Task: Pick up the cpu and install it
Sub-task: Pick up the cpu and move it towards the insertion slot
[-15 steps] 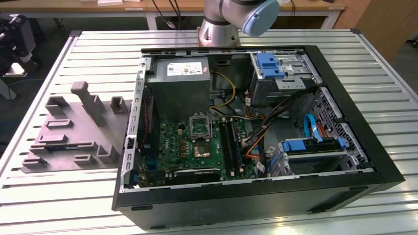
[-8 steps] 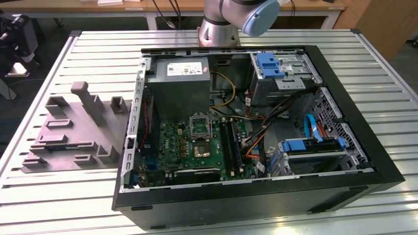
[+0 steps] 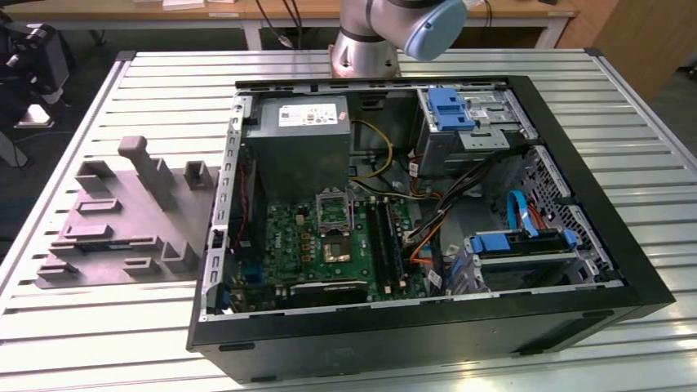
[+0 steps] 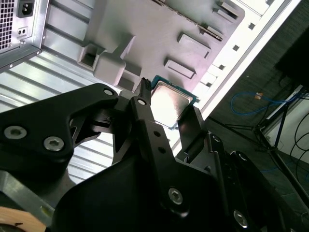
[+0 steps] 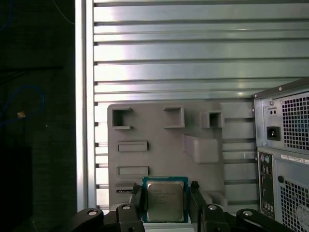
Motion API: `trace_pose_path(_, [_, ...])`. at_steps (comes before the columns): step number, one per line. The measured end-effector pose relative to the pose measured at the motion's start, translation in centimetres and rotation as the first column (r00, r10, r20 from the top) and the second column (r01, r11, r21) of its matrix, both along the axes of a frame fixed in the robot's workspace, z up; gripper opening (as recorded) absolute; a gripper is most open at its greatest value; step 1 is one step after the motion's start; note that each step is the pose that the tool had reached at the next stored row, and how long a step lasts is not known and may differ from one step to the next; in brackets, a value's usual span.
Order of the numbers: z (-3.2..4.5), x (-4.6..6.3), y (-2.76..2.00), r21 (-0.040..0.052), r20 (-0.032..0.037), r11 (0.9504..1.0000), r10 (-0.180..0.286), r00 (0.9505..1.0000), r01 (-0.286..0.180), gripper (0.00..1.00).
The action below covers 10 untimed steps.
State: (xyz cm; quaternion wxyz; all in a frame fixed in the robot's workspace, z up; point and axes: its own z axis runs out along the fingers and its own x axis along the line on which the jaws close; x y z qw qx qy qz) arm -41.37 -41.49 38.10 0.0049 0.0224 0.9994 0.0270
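Observation:
In both wrist views the cpu (image 5: 165, 202) (image 4: 170, 100), a small square chip with a pale metal top and a green-blue edge, sits between the black fingers (image 5: 136, 199) of my gripper (image 5: 165, 194) (image 4: 169, 115). The gripper is shut on it by two opposite sides. The chip hangs well above the grey moulded fixture tray (image 5: 159, 125) (image 4: 159, 29). In the exterior view the open computer case (image 3: 610, 245) shows the green motherboard (image 3: 294, 233), with its silver socket frame (image 3: 330, 207) standing open above the dark socket (image 3: 339, 248).
The grey fixture tray (image 3: 120, 220) lies on the slatted metal table (image 3: 98, 327), at the exterior view's left of the case. The arm's base (image 3: 368, 45) stands behind the case. A grey power supply box (image 3: 296, 143), cables and blue drive brackets (image 3: 449, 110) crowd the case.

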Motion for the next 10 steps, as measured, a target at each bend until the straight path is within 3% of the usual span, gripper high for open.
trace_pose_path(10, [0.0,1.3,0.0,0.0,0.0,1.0,0.0,1.0,0.0,0.47])
